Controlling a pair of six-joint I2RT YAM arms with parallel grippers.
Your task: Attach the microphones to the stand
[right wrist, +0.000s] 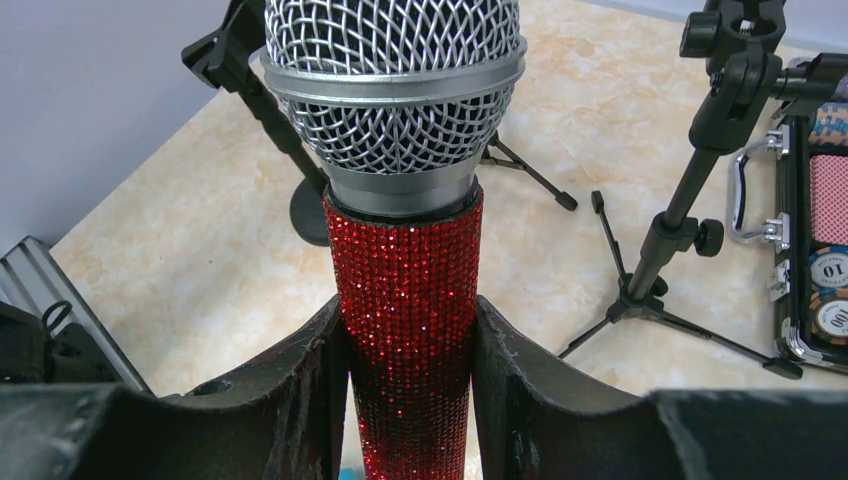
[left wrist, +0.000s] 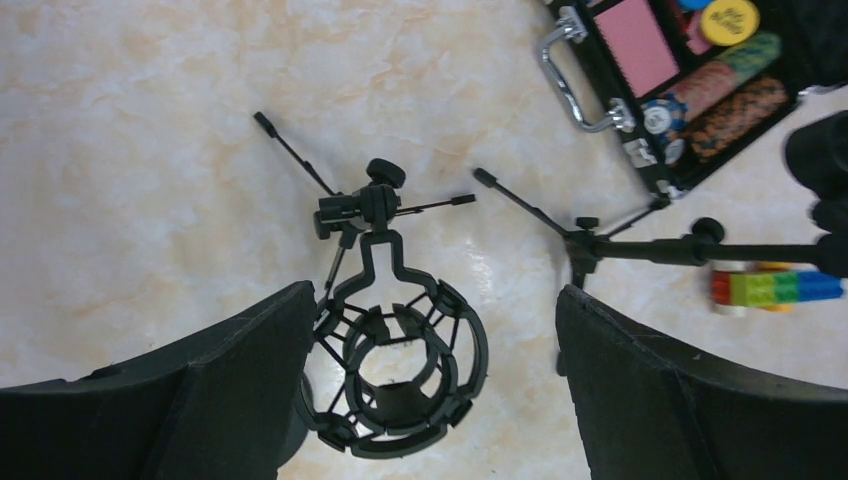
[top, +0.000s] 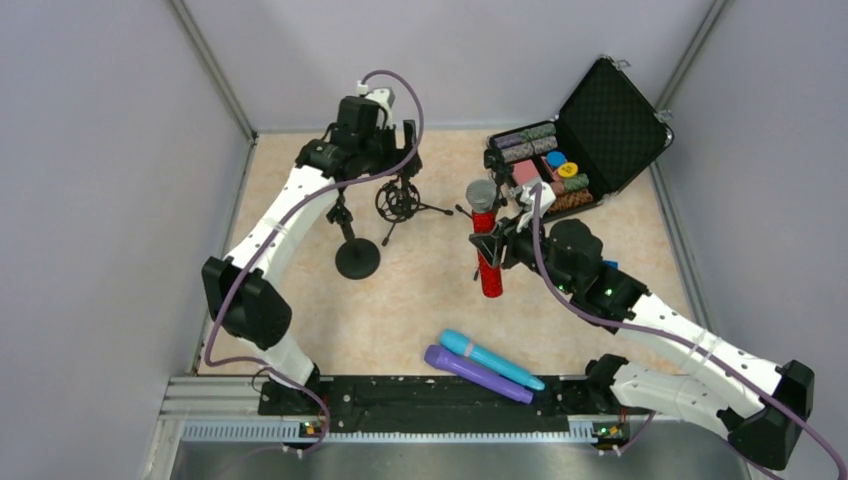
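1. Three mics total. The red microphone (right wrist: 405, 290) is pinched in the right gripper (right wrist: 410, 330), roughly upright with its silver head up. The blue microphone (top: 492, 360) and purple microphone (top: 473, 373) lie side by side near the arm bases.
2. The shock-mount ring (left wrist: 400, 370) sits off to the red one's left, well apart. It's right under the left gripper (left wrist: 435, 300), whose jaws are spread wide and empty.
3. The open case (top: 610, 120) holds poker chips and something pink, no mics.

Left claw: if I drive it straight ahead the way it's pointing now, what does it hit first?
The left claw would likely meet the shock mount first: its ring sits between the open fingers, dead ahead. How far off is unclear.
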